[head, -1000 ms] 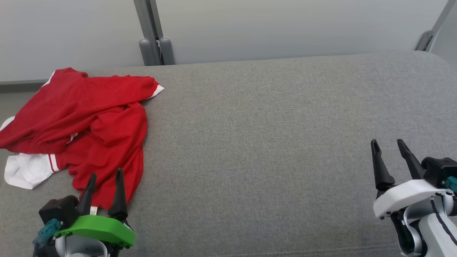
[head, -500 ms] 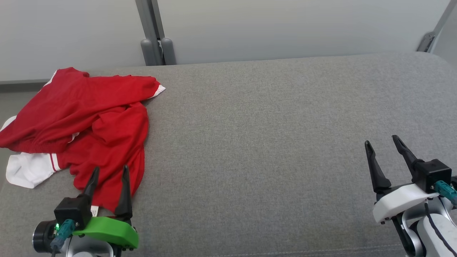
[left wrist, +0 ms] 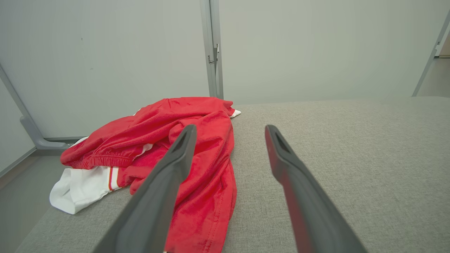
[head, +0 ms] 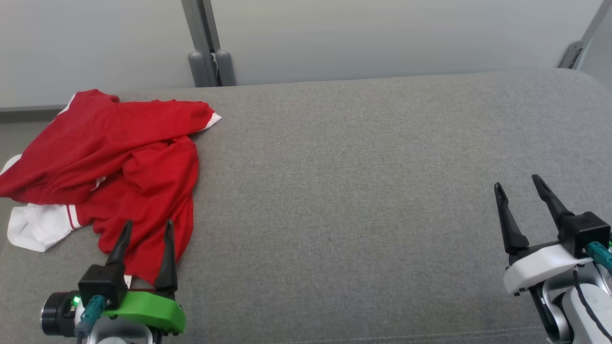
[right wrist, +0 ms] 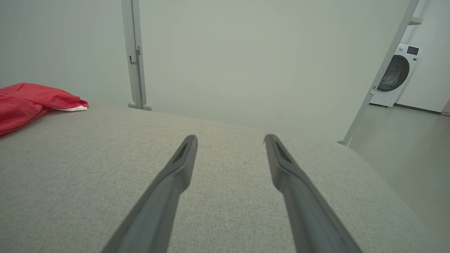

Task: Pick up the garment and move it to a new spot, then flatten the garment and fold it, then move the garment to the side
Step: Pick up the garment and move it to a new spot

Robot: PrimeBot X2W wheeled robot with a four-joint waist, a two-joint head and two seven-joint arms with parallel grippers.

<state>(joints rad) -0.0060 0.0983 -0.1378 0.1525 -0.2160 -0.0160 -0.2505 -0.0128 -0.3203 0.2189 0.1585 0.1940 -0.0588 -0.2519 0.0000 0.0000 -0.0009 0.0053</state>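
A crumpled red garment (head: 114,162) with white trim lies at the left end of the grey cushioned surface (head: 358,181), one white part hanging near the left edge. It also appears in the left wrist view as the red garment (left wrist: 197,154) and at the far left of the right wrist view (right wrist: 24,102). My left gripper (head: 147,227) is open, held well above the garment's near hem, nothing between its fingers. Far to the right, my right gripper (head: 517,181) is open over bare cushion.
A grey post (head: 203,43) stands behind the surface against a pale wall. A washing machine (right wrist: 395,79) stands on the floor past the surface's right end. The surface's left edge drops to the floor beside the garment.
My left gripper has moved slightly forward and right over the garment's near hem. The right gripper has shifted a little and turned at the wrist. The garment has not moved.
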